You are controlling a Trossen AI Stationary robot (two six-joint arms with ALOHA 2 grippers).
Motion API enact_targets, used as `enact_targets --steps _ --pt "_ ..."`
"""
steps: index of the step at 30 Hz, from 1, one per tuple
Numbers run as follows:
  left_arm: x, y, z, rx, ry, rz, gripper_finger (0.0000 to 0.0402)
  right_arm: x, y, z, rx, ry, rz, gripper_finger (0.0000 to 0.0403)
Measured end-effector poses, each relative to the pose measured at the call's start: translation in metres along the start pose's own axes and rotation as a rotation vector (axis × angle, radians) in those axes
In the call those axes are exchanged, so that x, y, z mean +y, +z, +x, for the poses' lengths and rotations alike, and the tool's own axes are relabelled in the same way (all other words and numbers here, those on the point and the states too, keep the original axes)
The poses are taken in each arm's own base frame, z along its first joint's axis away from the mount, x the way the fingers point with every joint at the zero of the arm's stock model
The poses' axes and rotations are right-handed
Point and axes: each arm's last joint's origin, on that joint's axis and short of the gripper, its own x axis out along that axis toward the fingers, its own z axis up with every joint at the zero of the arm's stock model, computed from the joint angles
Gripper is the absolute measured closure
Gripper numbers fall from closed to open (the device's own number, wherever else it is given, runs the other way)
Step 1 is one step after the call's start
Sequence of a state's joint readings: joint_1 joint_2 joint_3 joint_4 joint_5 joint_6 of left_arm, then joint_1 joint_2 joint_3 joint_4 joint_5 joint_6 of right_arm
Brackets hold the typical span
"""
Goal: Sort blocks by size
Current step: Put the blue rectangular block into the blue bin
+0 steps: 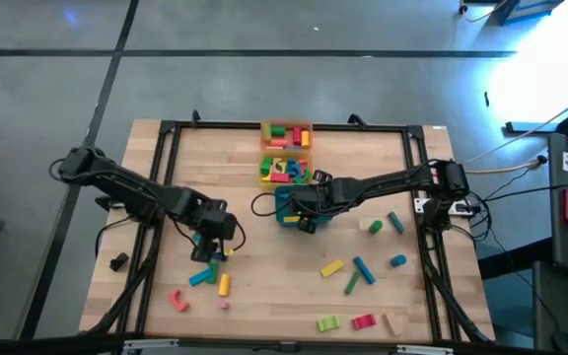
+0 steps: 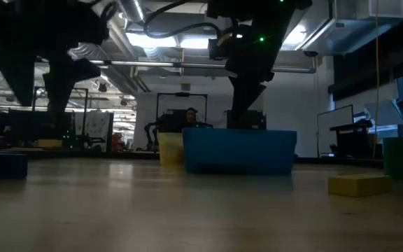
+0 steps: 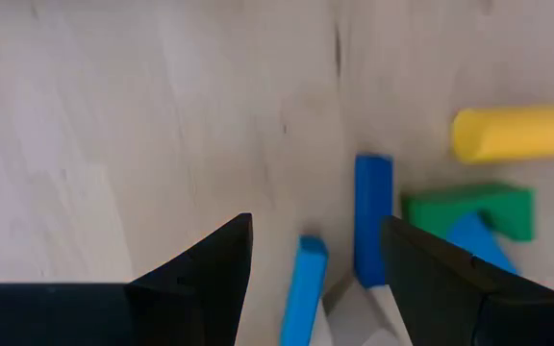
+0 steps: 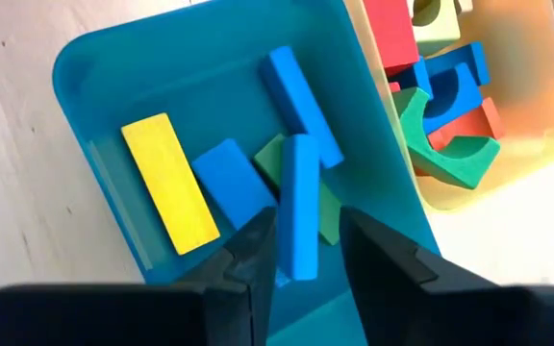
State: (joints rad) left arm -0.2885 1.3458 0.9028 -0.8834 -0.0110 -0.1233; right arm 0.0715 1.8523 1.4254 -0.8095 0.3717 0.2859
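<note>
Right gripper (image 4: 301,255) over teal tray (image 4: 94,72) — fingers part-open around a blue bar (image 4: 299,207), lengthwise between them; grip unclear. Left gripper (image 3: 315,279) part-open — empty.

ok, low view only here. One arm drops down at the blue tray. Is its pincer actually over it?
Observer: Yes. The right pincer is over the teal tray, its fingers open around a blue bar.
Operator: What's in the tray?
Observer: A flat yellow block, a blue block, another blue bar and a green block.
Operator: And the left arm?
Observer: The left pincer is open, low over a light-blue bar on the table, left of the tray in the high view.
</note>
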Motion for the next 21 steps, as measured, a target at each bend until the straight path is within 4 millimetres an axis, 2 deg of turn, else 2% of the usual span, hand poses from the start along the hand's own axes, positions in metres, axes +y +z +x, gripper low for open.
enact_targets --steps 11,21 --pt "0.000 0.000 0.029 0.177 0.018 0.055 0.0192 0.000 0.000 0.000 0.000 0.000 0.000 0.0285" --pt "0.000 0.002 0.039 0.221 0.021 0.058 0.0192 0.000 0.000 0.000 0.000 0.000 0.000 0.0285"
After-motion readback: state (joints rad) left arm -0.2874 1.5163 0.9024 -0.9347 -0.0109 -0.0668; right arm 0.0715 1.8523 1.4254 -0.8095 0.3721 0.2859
